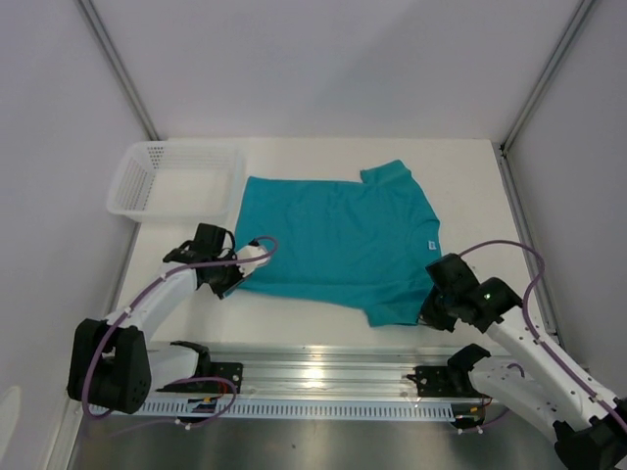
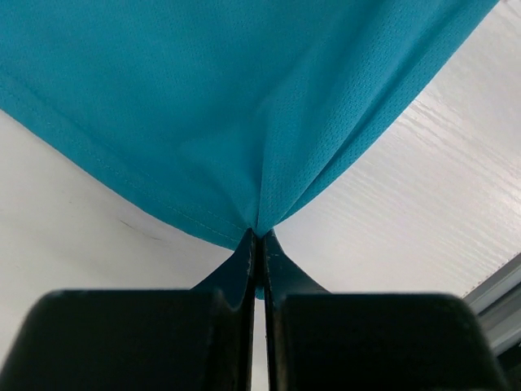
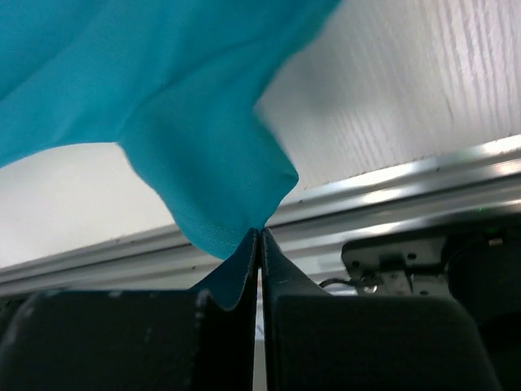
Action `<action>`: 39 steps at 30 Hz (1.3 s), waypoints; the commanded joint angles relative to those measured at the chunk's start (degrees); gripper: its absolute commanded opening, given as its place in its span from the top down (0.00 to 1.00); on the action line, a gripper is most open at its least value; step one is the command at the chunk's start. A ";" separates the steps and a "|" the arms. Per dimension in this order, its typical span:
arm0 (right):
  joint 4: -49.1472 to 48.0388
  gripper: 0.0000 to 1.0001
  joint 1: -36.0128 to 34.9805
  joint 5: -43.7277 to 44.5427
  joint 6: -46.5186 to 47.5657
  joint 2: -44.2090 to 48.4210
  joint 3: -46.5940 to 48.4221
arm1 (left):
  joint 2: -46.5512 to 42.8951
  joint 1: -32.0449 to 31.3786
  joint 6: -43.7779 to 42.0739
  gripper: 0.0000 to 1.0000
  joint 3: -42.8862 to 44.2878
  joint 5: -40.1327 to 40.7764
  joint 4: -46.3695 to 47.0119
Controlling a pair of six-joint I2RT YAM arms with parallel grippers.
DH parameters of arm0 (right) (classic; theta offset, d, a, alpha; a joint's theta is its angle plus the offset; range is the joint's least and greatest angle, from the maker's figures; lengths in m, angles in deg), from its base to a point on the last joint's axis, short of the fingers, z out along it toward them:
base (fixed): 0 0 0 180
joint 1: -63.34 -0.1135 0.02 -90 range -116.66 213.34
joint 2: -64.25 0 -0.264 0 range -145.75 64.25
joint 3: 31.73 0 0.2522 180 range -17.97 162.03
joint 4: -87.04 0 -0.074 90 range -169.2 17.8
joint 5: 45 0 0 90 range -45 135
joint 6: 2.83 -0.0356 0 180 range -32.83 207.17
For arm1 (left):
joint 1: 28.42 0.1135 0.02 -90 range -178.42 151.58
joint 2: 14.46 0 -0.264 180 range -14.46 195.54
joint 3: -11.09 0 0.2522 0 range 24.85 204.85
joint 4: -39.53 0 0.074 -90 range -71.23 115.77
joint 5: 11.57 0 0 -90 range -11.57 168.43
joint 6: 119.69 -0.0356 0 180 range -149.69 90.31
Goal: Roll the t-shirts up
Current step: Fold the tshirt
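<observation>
Crosswise, t-shirt [image 1: 333, 240] collar-end rightward, left tool [image 2: 259, 241] and right tool [image 3: 259, 238] pinched tight on it

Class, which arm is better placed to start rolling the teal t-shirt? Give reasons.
Probably left: the left pincer is shut on a hem corner of the t-shirt; the right pincer pinches only a sleeve tip.

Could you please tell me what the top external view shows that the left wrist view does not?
Only the top view: the whole t-shirt spread flat, the basket, the right gripper at a sleeve. Only the left wrist: the left gripper pinching the hem, cloth gathering into folds. Both: teal cloth on the white table.
</observation>
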 commanded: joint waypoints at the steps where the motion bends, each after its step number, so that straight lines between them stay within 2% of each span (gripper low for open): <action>1: 7.03 1.00 -3.73 2.80 -6.17 1.66 6.10 | -2.75 -0.03 -3.65 0.99 -1.43 -1.25 -1.79; 5: 7.92 1.00 -5.58 3.76 -6.61 1.57 7.77 | -2.66 -0.11 -4.88 0.99 -2.32 -0.28 -1.97; 9: 6.95 1.00 -4.79 8.86 -3.98 -0.09 10.67 | -2.22 -0.03 -3.83 0.98 -0.56 -1.16 -2.22; 12: 3.98 1.00 -0.85 10.18 1.98 -3.60 12.60 | -1.52 -0.03 -2.69 0.96 1.37 -1.51 -1.79; 16: -7.77 1.00 11.43 4.48 11.30 -7.73 12.26 | 1.02 -0.03 1.51 0.99 4.96 0.06 2.06; 19: -14.81 1.00 15.59 2.55 16.40 -12.64 12.87 | 3.31 -0.03 3.63 0.99 7.08 1.21 3.83; 28: -25.03 1.00 18.41 1.22 25.02 -29.97 21.65 | 11.39 -0.03 5.48 0.99 12.62 3.58 4.10; 39: -27.50 1.00 19.82 1.92 28.37 -45.00 30.71 | 20.10 0.06 8.03 0.98 19.30 5.96 4.10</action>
